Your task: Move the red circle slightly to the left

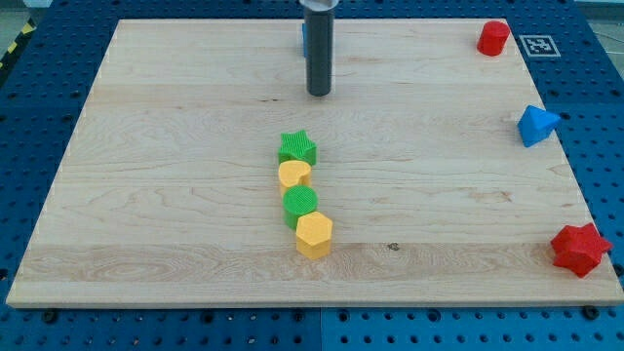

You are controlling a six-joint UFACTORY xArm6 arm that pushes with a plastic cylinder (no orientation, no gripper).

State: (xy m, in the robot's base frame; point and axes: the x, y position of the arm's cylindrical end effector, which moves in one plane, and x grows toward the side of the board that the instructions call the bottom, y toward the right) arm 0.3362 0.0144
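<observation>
Red circle [493, 37] sits at the wooden board's [146, 195] top right corner. My tip [319, 94] is well to the view's left of it, touching no block; a bare rod, nothing grasped. Blue triangle [536, 125] and red star [579, 250] lie below the circle.

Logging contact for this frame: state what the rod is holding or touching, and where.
Nothing. My tip stands free near the view's top, apart from the red circle and the middle column of blocks.

The red circle [493, 37] is a short, round red block standing flat on the wooden board. It sits at the view's top right corner, close to the board's edge
</observation>
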